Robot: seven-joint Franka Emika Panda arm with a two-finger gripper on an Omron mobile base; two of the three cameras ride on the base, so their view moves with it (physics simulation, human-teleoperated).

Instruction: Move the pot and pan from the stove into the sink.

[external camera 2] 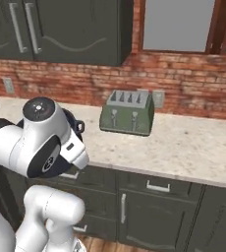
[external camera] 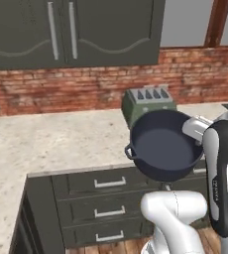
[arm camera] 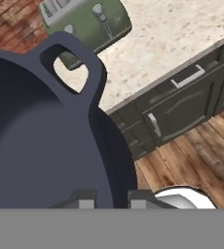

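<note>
Pincer is closed on the rim of the pot, holding it tilted in the air, its mouth turned toward the cameras. Pot hangs in front of the green toaster, above the front edge of the speckled bench and its dark drawers. One loop handle points toward the toaster.

The pot looks like dark blue-grey metal with a smooth, dull sheen. The toaster has a satin green casing. The counter is speckled pale stone, polished. The wall is rough red brick. The cabinets are matt dark panels with metal handles. The floor is brown wood planks.
</note>
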